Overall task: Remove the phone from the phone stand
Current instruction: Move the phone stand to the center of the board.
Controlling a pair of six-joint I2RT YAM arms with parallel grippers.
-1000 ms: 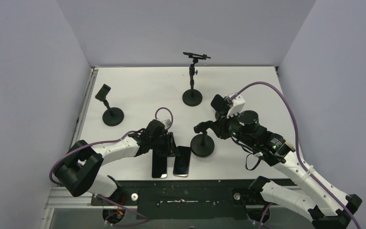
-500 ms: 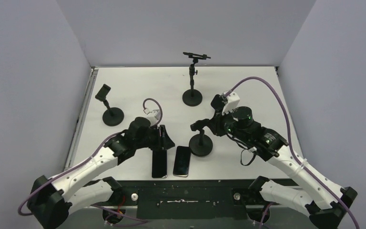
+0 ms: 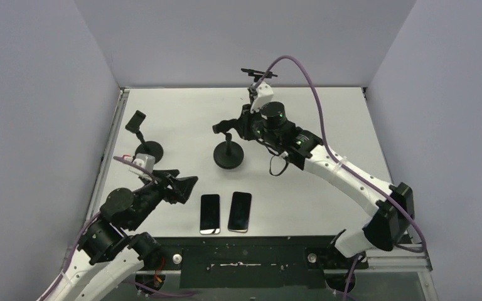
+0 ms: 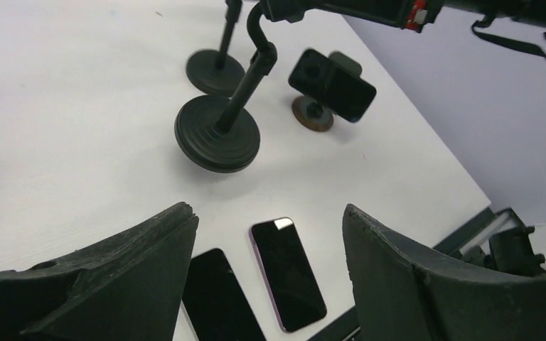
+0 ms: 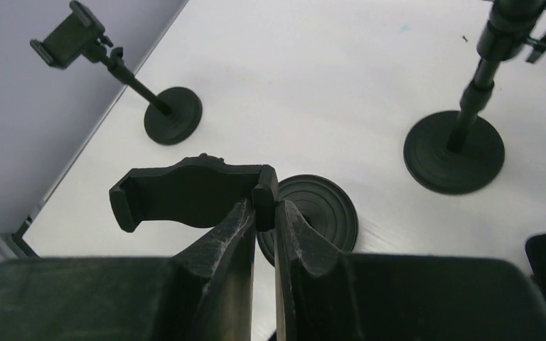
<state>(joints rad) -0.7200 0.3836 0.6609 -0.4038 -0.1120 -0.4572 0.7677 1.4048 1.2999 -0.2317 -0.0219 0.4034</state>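
My right gripper (image 3: pixel 241 124) (image 5: pixel 264 209) is shut on one end of the empty clamp (image 5: pixel 185 192) of a black phone stand (image 3: pixel 228 154), whose round base (image 5: pixel 320 213) hangs above the table. Two dark phones (image 3: pixel 210 213) (image 3: pixel 240 211) lie flat side by side near the front edge. They also show in the left wrist view (image 4: pixel 217 298) (image 4: pixel 288 273). My left gripper (image 3: pixel 187 184) (image 4: pixel 266 213) is open and empty, above the table left of the phones. A further phone (image 4: pixel 332 84) sits in a small brown-based stand, hidden under my right arm in the top view.
An empty clamp stand (image 3: pixel 144 150) (image 5: pixel 174 114) stands at the left. A tall stand (image 3: pixel 258 73) (image 5: pixel 455 153) stands at the back centre, just behind my right wrist. The table's raised left rim (image 3: pixel 114 135) and grey walls close in the workspace.
My right arm carried the stand a short way back and to the left. My left gripper rose from the phones to the left and opened wider.
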